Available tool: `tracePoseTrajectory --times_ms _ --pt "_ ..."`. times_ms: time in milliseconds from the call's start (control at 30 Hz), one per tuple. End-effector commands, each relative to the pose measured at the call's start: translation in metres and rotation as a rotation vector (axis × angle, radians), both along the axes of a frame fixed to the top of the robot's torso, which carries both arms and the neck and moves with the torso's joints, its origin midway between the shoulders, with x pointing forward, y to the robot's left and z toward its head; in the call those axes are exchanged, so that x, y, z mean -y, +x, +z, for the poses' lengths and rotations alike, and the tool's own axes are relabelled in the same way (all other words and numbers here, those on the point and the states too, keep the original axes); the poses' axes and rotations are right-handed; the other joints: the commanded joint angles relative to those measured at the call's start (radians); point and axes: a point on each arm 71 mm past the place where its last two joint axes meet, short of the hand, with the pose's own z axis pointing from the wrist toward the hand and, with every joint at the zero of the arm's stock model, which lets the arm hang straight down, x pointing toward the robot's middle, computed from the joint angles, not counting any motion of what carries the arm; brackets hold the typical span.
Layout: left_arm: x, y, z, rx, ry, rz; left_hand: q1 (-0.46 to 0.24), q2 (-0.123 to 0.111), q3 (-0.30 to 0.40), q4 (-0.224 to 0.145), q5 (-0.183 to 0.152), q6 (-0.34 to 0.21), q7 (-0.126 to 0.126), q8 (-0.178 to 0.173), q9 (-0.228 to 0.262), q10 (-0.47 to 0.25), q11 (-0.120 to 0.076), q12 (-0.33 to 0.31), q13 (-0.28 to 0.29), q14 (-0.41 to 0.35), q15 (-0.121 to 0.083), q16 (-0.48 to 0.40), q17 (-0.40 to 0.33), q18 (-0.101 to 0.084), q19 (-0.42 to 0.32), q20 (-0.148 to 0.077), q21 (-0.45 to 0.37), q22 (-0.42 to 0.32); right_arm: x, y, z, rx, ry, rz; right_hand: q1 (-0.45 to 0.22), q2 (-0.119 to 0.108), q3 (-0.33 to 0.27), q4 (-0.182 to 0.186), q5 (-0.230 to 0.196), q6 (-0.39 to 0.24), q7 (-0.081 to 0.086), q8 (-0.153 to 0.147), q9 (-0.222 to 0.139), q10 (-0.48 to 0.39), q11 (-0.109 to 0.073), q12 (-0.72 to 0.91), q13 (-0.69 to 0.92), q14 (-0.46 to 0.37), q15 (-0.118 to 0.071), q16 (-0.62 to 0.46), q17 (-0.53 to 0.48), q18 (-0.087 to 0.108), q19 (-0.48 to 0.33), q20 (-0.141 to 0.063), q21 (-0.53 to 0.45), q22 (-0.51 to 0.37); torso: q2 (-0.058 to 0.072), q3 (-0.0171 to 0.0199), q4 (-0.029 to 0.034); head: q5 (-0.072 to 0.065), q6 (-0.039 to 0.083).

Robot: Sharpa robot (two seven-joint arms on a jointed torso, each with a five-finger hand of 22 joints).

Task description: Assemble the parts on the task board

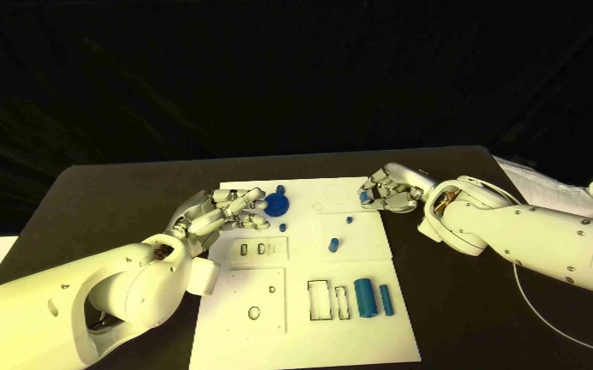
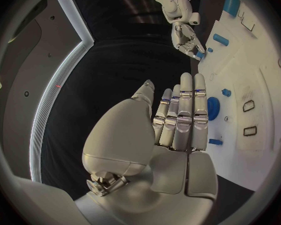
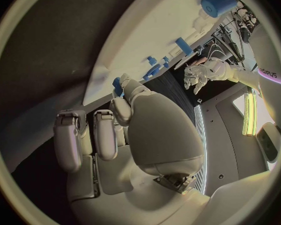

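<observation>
The white task board (image 1: 309,319) lies mid-table. My left hand (image 1: 229,211) hovers at its far left corner, fingers straight and holding nothing (image 2: 181,120), beside a round blue part (image 1: 277,205) (image 2: 212,107). My right hand (image 1: 389,190) is at the board's far right edge, fingers curled (image 3: 109,130), and pinches a small blue part (image 1: 367,196) (image 3: 117,86). On the board lie small blue pegs (image 1: 350,218) (image 1: 283,227), a short blue piece (image 1: 332,244), a thick blue cylinder (image 1: 363,293) and a thin blue bar (image 1: 386,300).
Empty slots (image 1: 251,249) and rectangular cut-outs (image 1: 327,300) mark the board's near half. A white cable (image 1: 531,301) runs by my right arm. White sheets (image 1: 537,182) lie at the table's right edge. Black table surrounds the board.
</observation>
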Motion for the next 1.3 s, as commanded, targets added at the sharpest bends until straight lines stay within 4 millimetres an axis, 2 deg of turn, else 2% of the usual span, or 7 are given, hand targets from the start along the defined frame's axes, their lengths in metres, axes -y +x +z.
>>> tracePoseTrajectory --times_ms 33,100,267,367,633,933,1300 --pt "-0.001 0.001 0.001 0.010 -0.012 -0.007 0.001 0.008 -0.001 -0.008 0.003 0.005 0.005 -0.005 -0.001 0.006 0.001 -0.006 0.002 0.000 0.003 0.000 0.001 0.011 0.002 0.000 0.005 0.001 -0.010 -0.003 0.012 -0.007 0.064 -0.058 0.009 0.029 0.006 -0.001 -0.003 0.023 -0.013 0.019 0.016 -0.005 -0.005 -0.004 -0.007 0.073 -0.007 -0.002 0.103 -0.008 0.019 -0.006 0.001 0.143 -0.002 -0.0028 0.0020 0.002 0.001" --pt "-0.003 0.002 0.000 0.008 -0.013 0.001 0.001 0.008 -0.001 -0.008 0.003 0.005 0.005 -0.005 -0.001 0.006 0.001 -0.006 0.002 0.000 0.003 0.000 0.001 0.011 0.002 0.000 0.005 0.001 -0.021 -0.006 0.018 -0.013 0.072 -0.057 0.005 0.030 0.008 -0.001 -0.004 0.019 -0.012 0.018 0.015 -0.013 -0.004 -0.018 -0.017 0.072 -0.007 -0.004 0.099 -0.007 0.016 -0.007 -0.001 0.137 -0.002 -0.0023 0.0010 0.005 0.001" --pt "-0.009 0.007 -0.002 0.001 -0.021 0.026 0.003 0.008 0.000 -0.009 0.003 0.005 0.005 -0.006 -0.001 0.006 0.001 -0.007 0.002 0.000 0.003 -0.001 0.003 0.011 0.002 0.000 0.005 0.001 -0.057 -0.015 0.028 -0.011 0.059 -0.028 0.000 0.030 0.013 -0.004 -0.003 0.011 -0.010 0.016 0.014 -0.025 -0.003 -0.041 -0.034 0.071 -0.007 -0.008 0.096 -0.005 0.011 -0.007 -0.004 0.131 -0.007 -0.0077 0.0052 0.012 -0.006" --pt "-0.014 0.010 -0.003 0.002 -0.022 0.045 0.004 0.008 0.000 -0.011 0.003 0.005 0.004 -0.006 -0.001 0.006 0.001 -0.007 0.002 0.000 0.003 -0.001 0.004 0.011 0.002 0.000 0.005 0.001 -0.082 -0.021 0.029 -0.013 0.044 0.001 -0.002 0.029 0.016 -0.006 0.001 0.007 -0.008 0.015 0.014 -0.032 -0.002 -0.054 -0.043 0.071 -0.006 -0.009 0.094 -0.005 0.010 -0.007 -0.005 0.129 -0.012 -0.0101 0.0089 0.018 -0.016" --pt "-0.033 0.021 -0.008 -0.002 -0.029 0.115 0.006 0.008 0.001 -0.012 0.003 0.005 0.004 -0.007 -0.001 0.007 0.001 -0.008 0.002 -0.001 0.003 -0.001 0.005 0.011 0.002 0.000 0.005 0.001 -0.153 -0.038 0.016 -0.019 -0.022 0.111 -0.010 0.024 0.019 -0.009 0.008 0.002 -0.006 0.013 0.013 -0.041 0.000 -0.071 -0.056 0.070 -0.005 -0.013 0.090 -0.004 0.007 -0.006 -0.008 0.125 -0.022 -0.0195 0.0187 0.037 -0.038" --pt "-0.040 0.024 -0.008 -0.005 -0.042 0.141 0.007 0.008 0.001 -0.014 0.003 0.005 0.004 -0.007 -0.001 0.007 0.001 -0.008 0.002 -0.003 0.003 -0.003 0.006 0.011 0.001 0.000 0.005 0.001 -0.189 -0.045 -0.007 -0.045 -0.088 0.159 -0.023 0.011 0.021 -0.014 0.027 0.002 -0.005 0.014 0.014 -0.042 0.001 -0.078 -0.061 0.069 -0.004 -0.018 0.084 -0.002 0.002 -0.005 -0.011 0.117 -0.026 -0.0288 0.0294 0.042 -0.050" --pt "-0.038 0.022 -0.007 -0.007 -0.048 0.133 0.008 0.008 0.001 -0.014 0.003 0.006 0.004 -0.007 -0.001 0.008 0.001 -0.009 0.002 -0.004 0.003 -0.003 0.006 0.010 0.001 0.000 0.005 0.001 -0.209 -0.052 -0.025 -0.077 -0.140 0.194 -0.030 0.007 0.021 -0.014 0.030 0.003 -0.005 0.015 0.014 -0.040 0.001 -0.075 -0.058 0.068 -0.004 -0.021 0.080 -0.001 0.000 -0.005 -0.013 0.113 -0.024 -0.0247 0.0249 0.054 -0.052"
